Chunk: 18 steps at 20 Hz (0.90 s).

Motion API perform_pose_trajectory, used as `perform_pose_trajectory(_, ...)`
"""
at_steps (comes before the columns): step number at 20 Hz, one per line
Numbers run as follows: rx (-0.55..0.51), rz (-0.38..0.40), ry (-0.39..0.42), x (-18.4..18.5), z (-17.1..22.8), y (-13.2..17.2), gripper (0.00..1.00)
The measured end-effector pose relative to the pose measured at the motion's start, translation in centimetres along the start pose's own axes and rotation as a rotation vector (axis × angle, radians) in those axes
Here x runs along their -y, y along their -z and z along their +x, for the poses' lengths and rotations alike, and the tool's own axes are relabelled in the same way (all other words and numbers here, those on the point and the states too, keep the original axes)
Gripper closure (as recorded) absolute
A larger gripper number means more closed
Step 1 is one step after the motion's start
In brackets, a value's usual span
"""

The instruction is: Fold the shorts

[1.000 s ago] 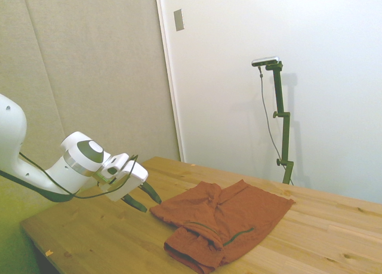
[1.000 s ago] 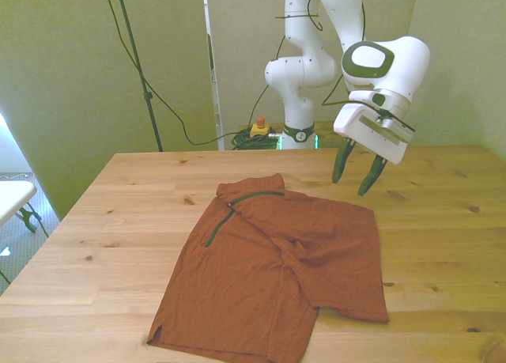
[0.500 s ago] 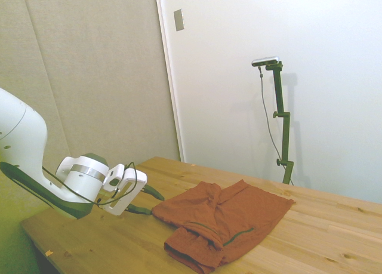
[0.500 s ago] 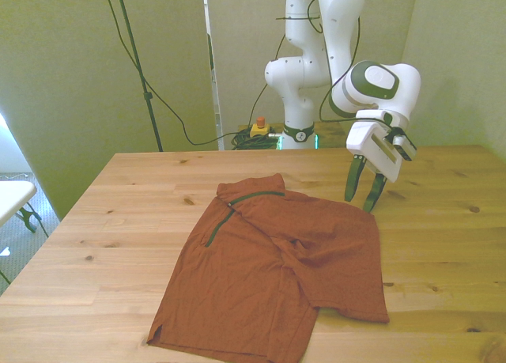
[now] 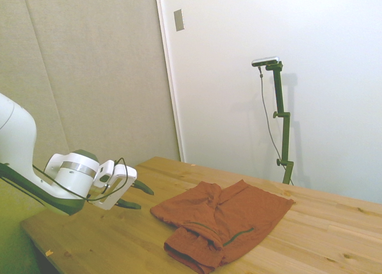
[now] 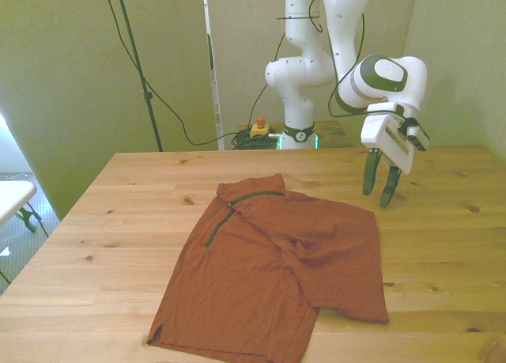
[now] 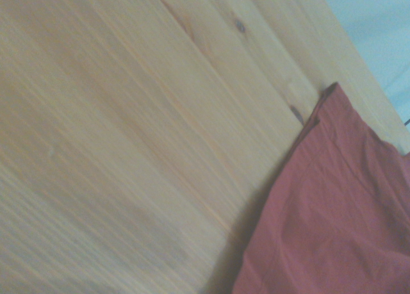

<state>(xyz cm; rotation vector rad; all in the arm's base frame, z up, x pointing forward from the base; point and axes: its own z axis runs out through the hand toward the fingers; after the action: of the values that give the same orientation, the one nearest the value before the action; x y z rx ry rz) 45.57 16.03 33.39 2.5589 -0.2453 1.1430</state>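
The rust-orange shorts (image 6: 277,260) lie spread flat on the wooden table (image 6: 443,252), with a dark greenish zip line near the waistband at the far end. In the side view the shorts (image 5: 227,217) show one part folded over at the near side. My gripper (image 6: 380,194) hovers open just above the table, off the shorts' far corner toward the front view's right, with nothing between its fingers. In the side view the gripper (image 5: 136,197) stands a short way left of the cloth's edge. The wrist view shows bare wood and a corner of the shorts (image 7: 327,211).
A red-and-yellow stop button (image 6: 258,129) sits behind the table's far edge beside the robot base. A light stand (image 6: 134,58) with cables rises at the front view's left. Bare wood surrounds the shorts on all sides.
The gripper has drawn away from the shorts' corner, moving toward the front view's right and back toward the base. It stays open. The shorts have not moved.
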Motion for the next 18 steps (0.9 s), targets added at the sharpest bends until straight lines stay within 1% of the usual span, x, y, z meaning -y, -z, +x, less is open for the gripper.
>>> perform_pose_trajectory(3,0.013,-0.012,-0.001,-0.7,-0.7,-0.2,0.0)
perform_pose_trajectory(8,0.039,-0.056,-0.02,-3.1,-1.1,-2.0,0.0)
perform_pose_trajectory(13,0.029,-0.113,-0.044,-6.3,-0.3,-5.2,0.0)
perform_pose_trajectory(15,0.018,-0.119,-0.049,-6.5,0.3,-6.2,0.0)
perform_pose_trajectory(18,0.002,-0.11,-0.06,-5.7,1.1,-7.0,0.0)
